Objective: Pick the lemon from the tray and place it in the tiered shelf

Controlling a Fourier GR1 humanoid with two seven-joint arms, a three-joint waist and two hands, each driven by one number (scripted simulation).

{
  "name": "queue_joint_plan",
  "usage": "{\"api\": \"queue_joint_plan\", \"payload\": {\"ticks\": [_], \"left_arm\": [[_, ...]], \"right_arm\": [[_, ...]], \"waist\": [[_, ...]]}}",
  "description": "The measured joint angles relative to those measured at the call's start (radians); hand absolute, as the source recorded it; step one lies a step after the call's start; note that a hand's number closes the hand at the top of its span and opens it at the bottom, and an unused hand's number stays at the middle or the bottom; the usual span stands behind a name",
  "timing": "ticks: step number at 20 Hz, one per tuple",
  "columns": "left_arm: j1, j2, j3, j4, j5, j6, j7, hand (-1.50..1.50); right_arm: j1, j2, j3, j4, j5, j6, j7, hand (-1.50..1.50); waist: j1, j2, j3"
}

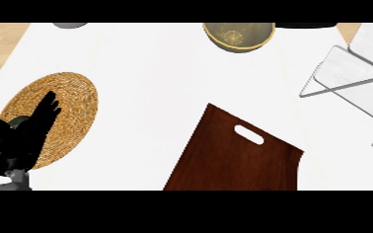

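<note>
Left hand [25, 134] rests open over the woven mat [73, 98]; the wooden tray [233, 163] shows no lemon, so the pick must first find it.

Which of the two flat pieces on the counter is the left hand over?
The round woven mat at the left: the left hand overlaps its left side. The dark wooden board, with a handle slot, lies apart toward the middle.

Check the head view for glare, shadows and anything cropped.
Head view: the white counter is flatly lit, nearly washed out, no clear cast shadows; the dark brown wooden board shows no glare spot; the left hand reads as a black silhouette over the round woven straw mat; the olive round bowl and grey tiered shelf are cropped at the edges.
</note>
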Motion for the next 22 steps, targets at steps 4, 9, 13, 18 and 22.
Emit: {"api": "queue_joint_plan", "payload": {"ticks": [4,9,13,18,22], "left_arm": [[0.012,-0.01,-0.004,-0.018,-0.007,0.001,0.007,0.0],[0.023,0.002,0.012,-0.021,-0.001,-0.014,-0.002,0.0],[0.016,-0.008,0.013,-0.003,-0.006,-0.015,-0.019,0.0],[0.006,0.0,0.022,0.016,-0.009,-0.031,-0.028,0.0],[-0.009,-0.009,0.022,0.017,-0.011,-0.028,-0.015,0.0]], "right_arm": [[-0.086,-0.067,-0.07,0.016,-0.024,0.039,0.011,1.5],[-0.147,-0.18,-0.126,0.074,-0.062,0.107,-0.011,1.5],[-0.211,-0.26,-0.163,0.177,-0.094,0.154,-0.036,1.5],[-0.267,-0.316,-0.168,0.289,-0.081,0.181,-0.054,1.5],[-0.273,-0.363,-0.183,0.381,-0.048,0.197,-0.093,1.5]], "waist": [[0.003,-0.001,0.0],[0.005,-0.002,-0.001],[0.009,0.001,-0.001],[0.015,0.004,0.0],[0.016,0.005,0.0]]}}
